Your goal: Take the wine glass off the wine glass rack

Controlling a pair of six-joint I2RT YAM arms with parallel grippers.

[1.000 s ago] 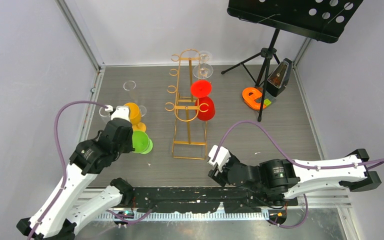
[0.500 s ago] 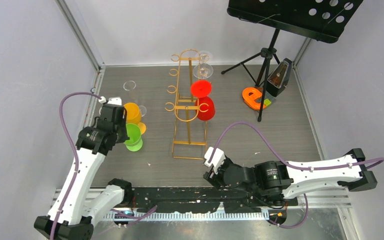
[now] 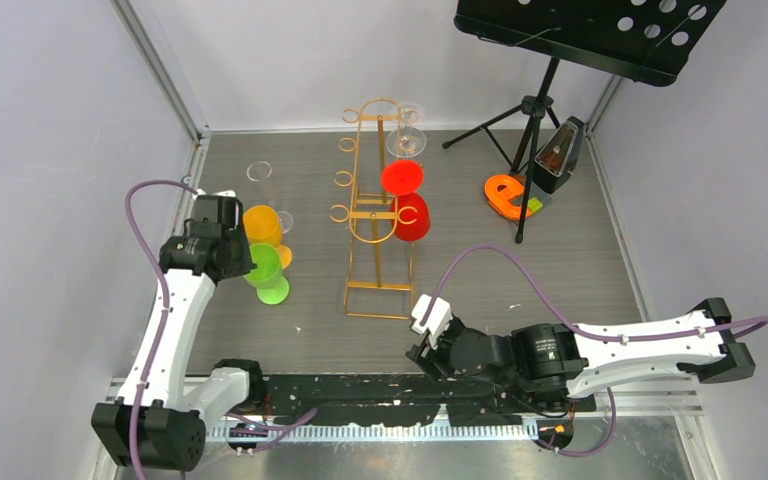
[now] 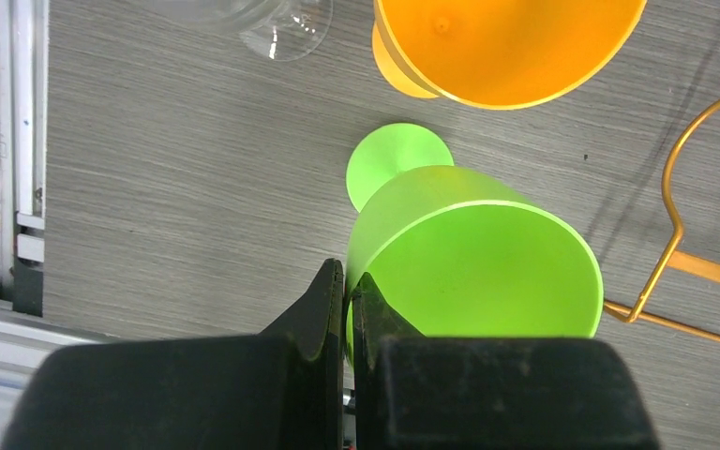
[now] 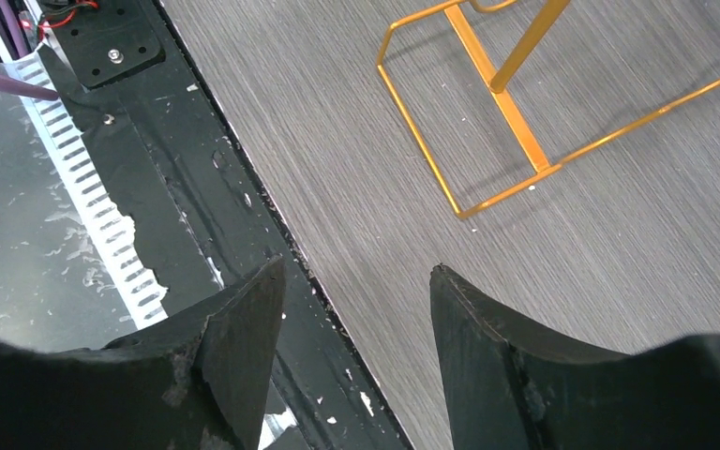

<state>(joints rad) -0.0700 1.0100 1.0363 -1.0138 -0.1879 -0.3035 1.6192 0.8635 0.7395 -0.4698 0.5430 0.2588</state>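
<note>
My left tool (image 4: 347, 292) is pinched narrow on the wall of the green wine glass (image 4: 473, 248), one finger (image 4: 326, 305) outside the bowl and the other inside the rim. In its wrist view the glass's round foot shows at 12 o'clock from the grip. I can't tell whether that foot rests on the worktop (image 3: 520, 270) or hangs just above it. In the top view the green glass is off the wine glass rack (image 3: 380, 215), well apart from it at about 9 o'clock. An orange glass (image 3: 262, 224) is just beside the green one at 12 o'clock, and one clear glass (image 3: 258, 172) is further out towards 12. Another clear glass's foot (image 4: 286, 23) shows at 11 o'clock in the left wrist view. The gold rack stands upright mid-worktop. A red glass (image 3: 411, 217) and a clear glass (image 3: 407, 138) hang on its 3 o'clock side, the clear one higher up. My right tool (image 5: 356, 281) stands wide with nothing between its fingers, well above the near edge of the worktop. The rack's rectangular wire base is at 1 o'clock in its wrist view. A black music stand (image 3: 590, 30), a metronome (image 3: 560, 150) and an orange object (image 3: 505, 195) sit at the rack's 2 o'clock.
</note>
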